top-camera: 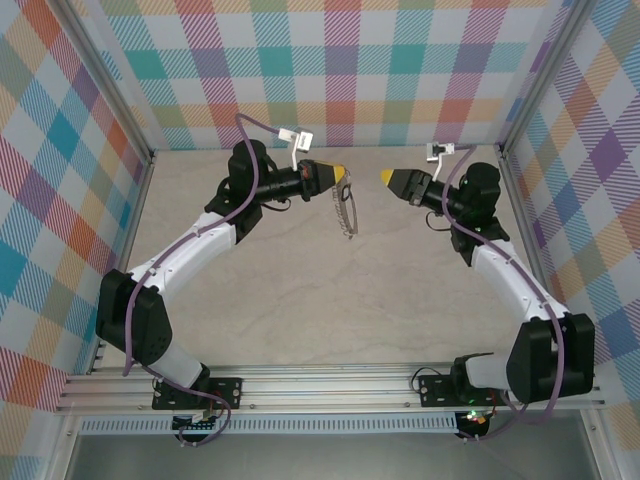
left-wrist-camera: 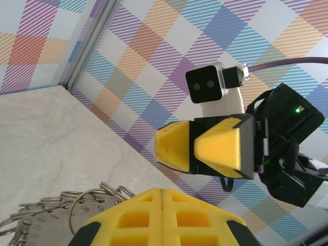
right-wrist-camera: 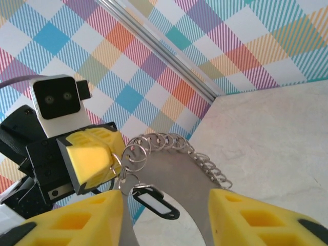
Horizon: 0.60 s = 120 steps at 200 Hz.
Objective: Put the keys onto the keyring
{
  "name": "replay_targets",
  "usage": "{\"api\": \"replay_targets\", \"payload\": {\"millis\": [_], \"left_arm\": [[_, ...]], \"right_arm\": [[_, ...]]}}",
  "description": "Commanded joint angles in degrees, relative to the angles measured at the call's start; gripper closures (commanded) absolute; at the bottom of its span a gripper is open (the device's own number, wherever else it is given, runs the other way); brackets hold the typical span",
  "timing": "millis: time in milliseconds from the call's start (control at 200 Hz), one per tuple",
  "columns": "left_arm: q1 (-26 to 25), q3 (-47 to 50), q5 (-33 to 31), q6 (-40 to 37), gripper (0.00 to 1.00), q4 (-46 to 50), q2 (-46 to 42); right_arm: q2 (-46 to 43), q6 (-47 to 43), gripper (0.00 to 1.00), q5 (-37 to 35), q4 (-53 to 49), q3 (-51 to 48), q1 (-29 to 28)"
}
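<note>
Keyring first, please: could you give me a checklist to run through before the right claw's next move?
1. Left claw shut on keyring: ok.
2. Right claw open: ok.
3. Claws facing each other, not touching: ok.
4. Key gripped by right claw: not ok, it hangs beyond the open jaws.
5. Key threaded onto keyring: ok.

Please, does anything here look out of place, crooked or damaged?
Nothing looks damaged or spilled. The one unusual thing: the keyring is not on the table; it hangs tilted in the air from the shut left gripper, with a small dark key dangling beside its edge.
</note>
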<state>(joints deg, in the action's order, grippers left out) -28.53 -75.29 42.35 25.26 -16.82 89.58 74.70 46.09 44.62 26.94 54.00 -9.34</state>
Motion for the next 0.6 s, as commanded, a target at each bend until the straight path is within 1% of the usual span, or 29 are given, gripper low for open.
{"api": "replay_targets", "payload": {"millis": [0,130,150,200,595], "left_arm": [[-0.8,0.2,0.7,1.5,1.0,-5.4,-1.0],[-0.8,0.2,1.7,3.5,1.0,-7.8,-0.2],[-0.8,0.3,1.8,3.7,1.0,-8.0,-0.1],[-0.8,0.3,2.0,4.2,1.0,-8.5,0.2],[-0.9,0.7,2.9,6.1,1.0,-10.7,0.8]], "right_arm": [[2.2,3.9,0.58,-0.4,8.1,1.0,-1.4],[4.2,3.7,0.59,-0.3,8.7,2.9,-4.0],[4.5,3.7,0.59,-0.3,10.7,3.1,-4.3],[5.0,3.9,0.59,-0.3,11.5,3.4,-5.1],[6.6,7.2,0.6,-0.5,18.6,2.9,-7.1]]}}
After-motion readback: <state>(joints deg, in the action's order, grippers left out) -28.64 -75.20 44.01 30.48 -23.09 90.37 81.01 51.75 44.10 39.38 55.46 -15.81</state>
